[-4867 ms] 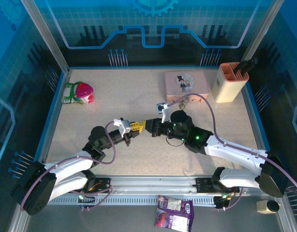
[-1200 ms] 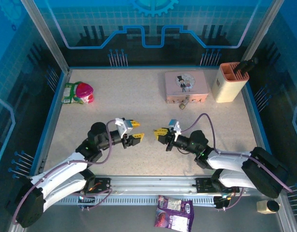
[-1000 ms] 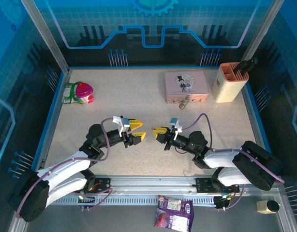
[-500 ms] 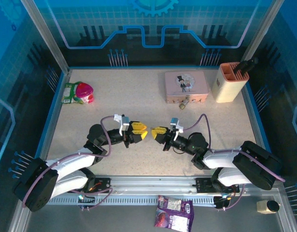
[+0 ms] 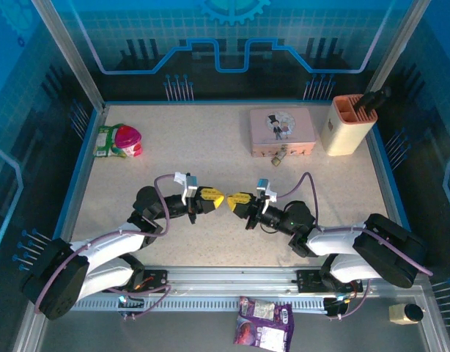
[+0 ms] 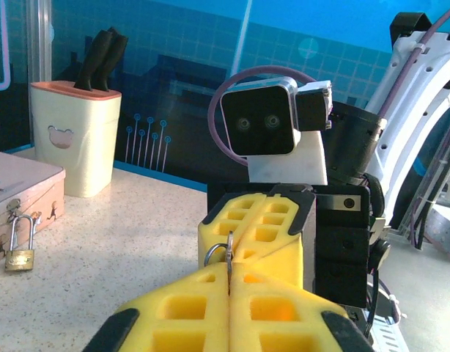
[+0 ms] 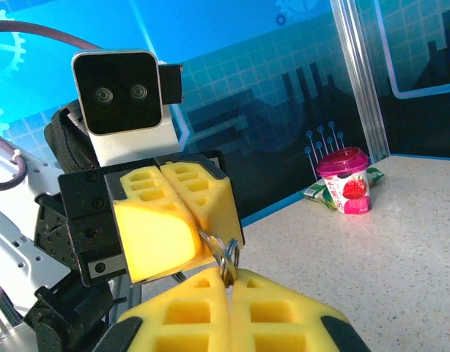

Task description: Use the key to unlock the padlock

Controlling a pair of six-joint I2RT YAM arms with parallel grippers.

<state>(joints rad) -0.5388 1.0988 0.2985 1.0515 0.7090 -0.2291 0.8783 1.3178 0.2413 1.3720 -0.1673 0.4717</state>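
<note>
Over table (image 5: 210, 147): key (image 6: 229, 258) between left gripper (image 5: 219, 199), right gripper (image 5: 231, 198).

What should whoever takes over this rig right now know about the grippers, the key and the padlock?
Left gripper: shut on the key.
Right gripper: shut on the same key; the two meet tip to tip above the middle of the table.
Key: pinched between both, its ring showing where the tips meet.
Padlock: against the front of the pink tin, far side, right of centre; shackle closed, nothing touching it.
Done: key is up off the table, apparently mid hand-over.
Left: one gripper releases, the other carries the key to the padlock, inserts it and turns it.
</note>
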